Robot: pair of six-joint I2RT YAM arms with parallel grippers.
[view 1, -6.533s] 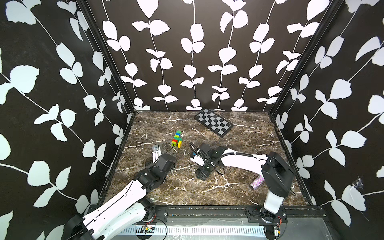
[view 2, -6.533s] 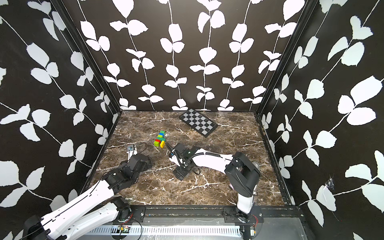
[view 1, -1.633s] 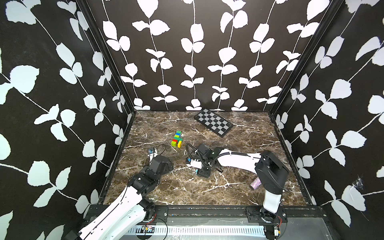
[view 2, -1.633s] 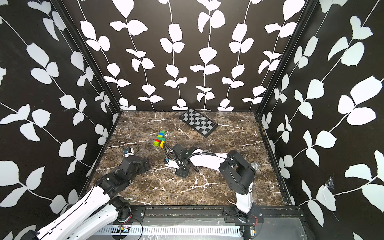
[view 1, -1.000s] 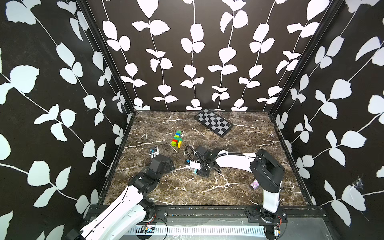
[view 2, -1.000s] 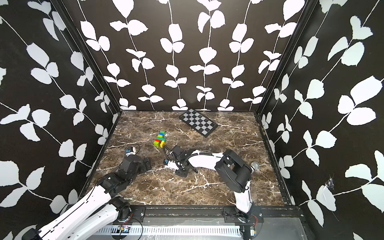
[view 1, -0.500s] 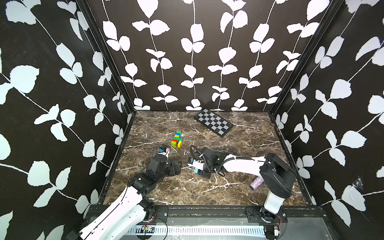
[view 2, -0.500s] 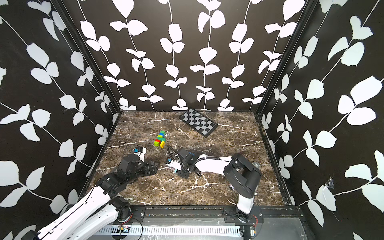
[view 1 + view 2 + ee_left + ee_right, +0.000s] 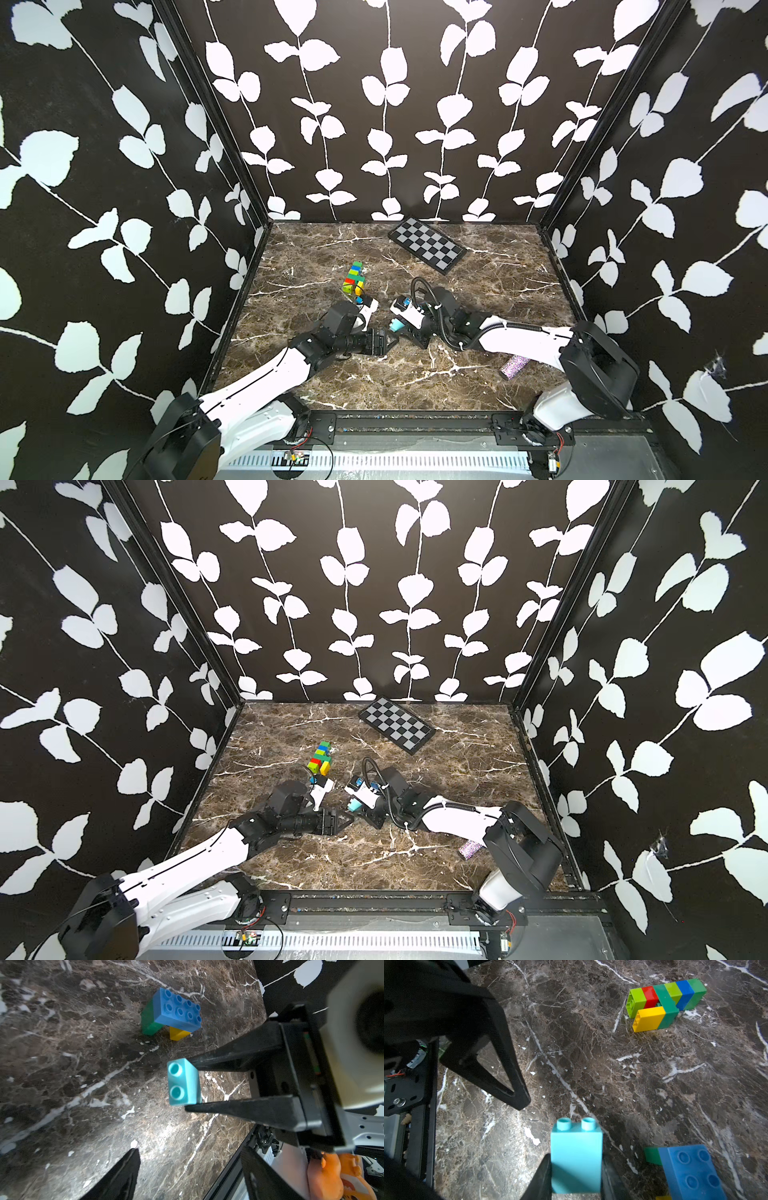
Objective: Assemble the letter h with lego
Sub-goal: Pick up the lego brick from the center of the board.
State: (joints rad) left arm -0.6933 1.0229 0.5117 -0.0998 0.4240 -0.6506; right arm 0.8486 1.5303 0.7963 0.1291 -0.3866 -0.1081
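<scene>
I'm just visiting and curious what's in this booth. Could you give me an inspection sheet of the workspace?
Surface: brown marble-pattern tabletop.
Job's things: multicoloured brick stack lying flat; blue brick atop a green brick and a yellow brick; pale blue brick.
Clutter: checkered board; glittery purple cylinder.
Claws: right claw shut on the pale blue brick; left claw open, facing it.
Cables: black hose looped over the right wrist.
Surroundings: black leaf-patterned walls.

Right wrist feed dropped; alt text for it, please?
The right claw is shut on a pale blue brick, studs pointing away. Close by is a blue brick atop a green brick, farther off on the marble table lies a multicoloured lego piece, and a left claw finger points in.
</scene>
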